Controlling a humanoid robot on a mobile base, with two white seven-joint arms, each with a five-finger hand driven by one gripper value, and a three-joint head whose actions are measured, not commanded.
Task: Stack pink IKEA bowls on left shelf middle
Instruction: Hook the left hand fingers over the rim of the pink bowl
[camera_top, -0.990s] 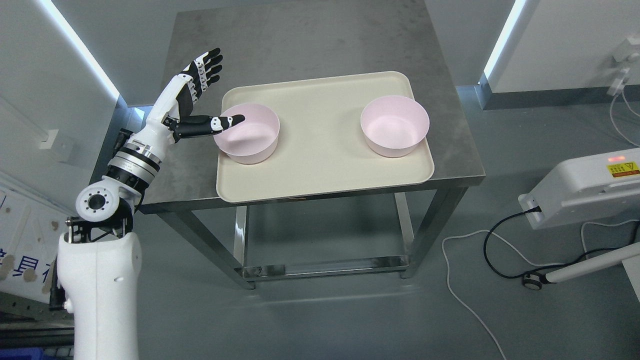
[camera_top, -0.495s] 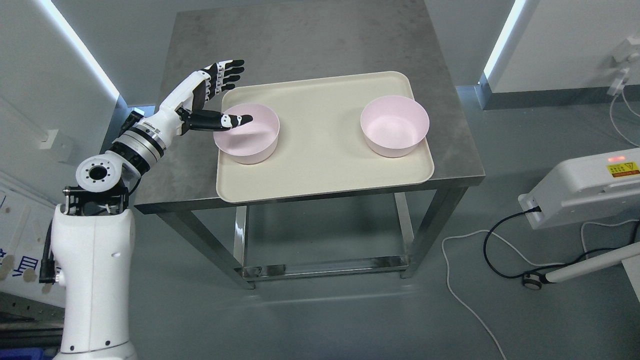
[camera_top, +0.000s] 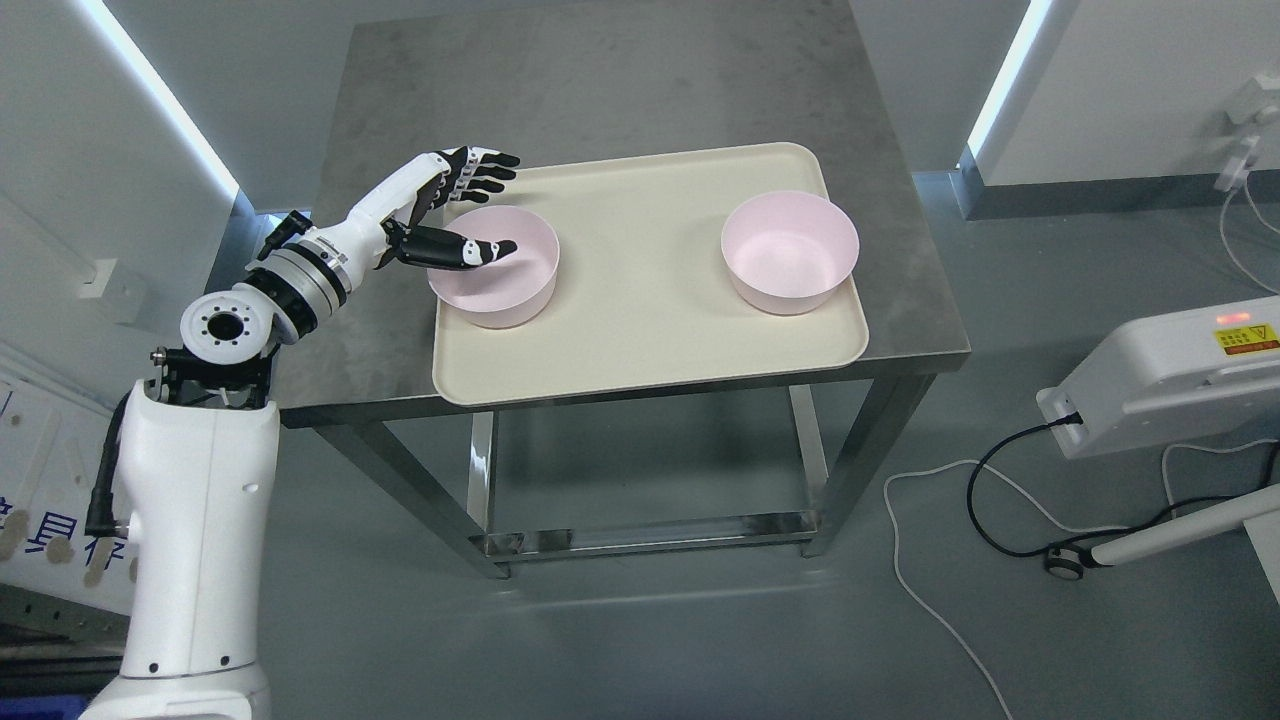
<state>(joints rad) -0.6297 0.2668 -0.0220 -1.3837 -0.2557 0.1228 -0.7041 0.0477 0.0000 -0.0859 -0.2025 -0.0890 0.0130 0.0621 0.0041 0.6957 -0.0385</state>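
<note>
Two pink bowls stand upright on a cream tray (camera_top: 640, 340): the left bowl (camera_top: 505, 275) near the tray's left edge, the right bowl (camera_top: 790, 250) toward its right side. My left hand (camera_top: 480, 205) reaches in from the left at the left bowl's rim. Its thumb lies over the bowl's inside, and the four fingers (camera_top: 485, 170) are spread just behind the far rim. The hand straddles the rim, open, and nothing is lifted. The right arm does not show.
The tray rests on a grey metal table (camera_top: 620, 80) with bare surface behind and to the left. On the floor at the right are a white device (camera_top: 1170, 375), cables (camera_top: 940, 560) and a white pole.
My left hand has lowered and moved right toward the left bowl, its fingers tilting from upright to level behind the rim, the thumb sliding further over the bowl. Both bowls have stayed put.
</note>
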